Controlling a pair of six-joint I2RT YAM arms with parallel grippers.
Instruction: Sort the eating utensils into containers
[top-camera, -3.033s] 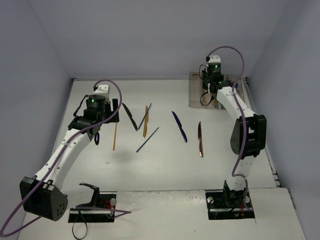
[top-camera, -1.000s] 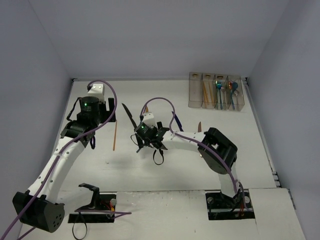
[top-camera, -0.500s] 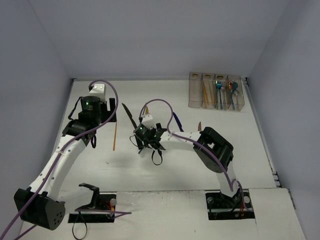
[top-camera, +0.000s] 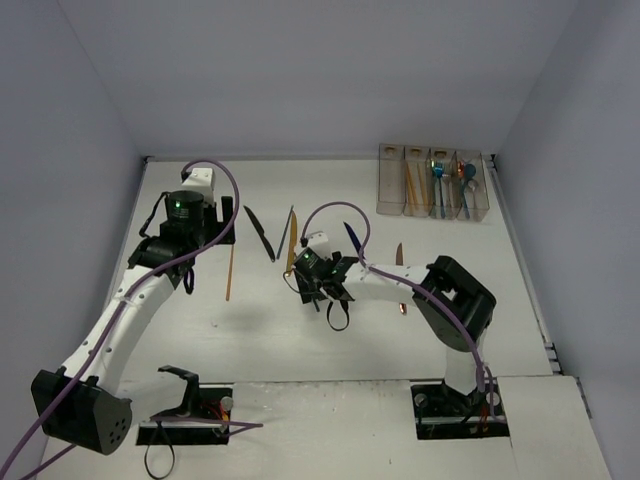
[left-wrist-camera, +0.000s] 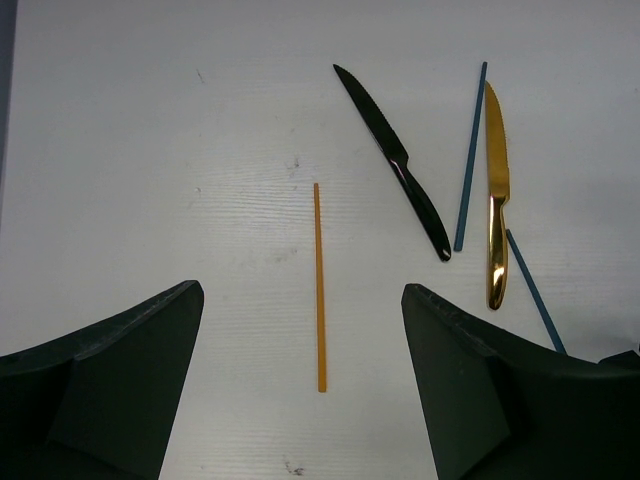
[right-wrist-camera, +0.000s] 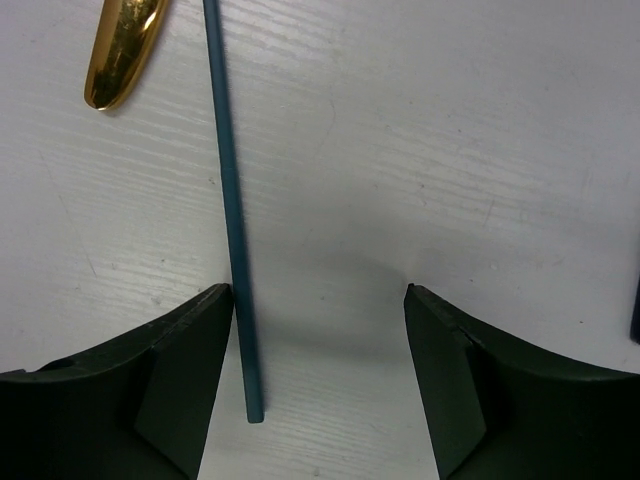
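On the counter your right fingers have slid rightward, baring the gold knife; spread around the blue chopstick, they seem ready to pinch.

Overhead view of the whole table; wrist views slanting down, right nearest, gold knife in all.

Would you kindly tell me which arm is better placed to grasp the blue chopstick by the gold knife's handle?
Right. The right gripper is open with the blue chopstick between its fingers; the left gripper is open over the orange chopstick.
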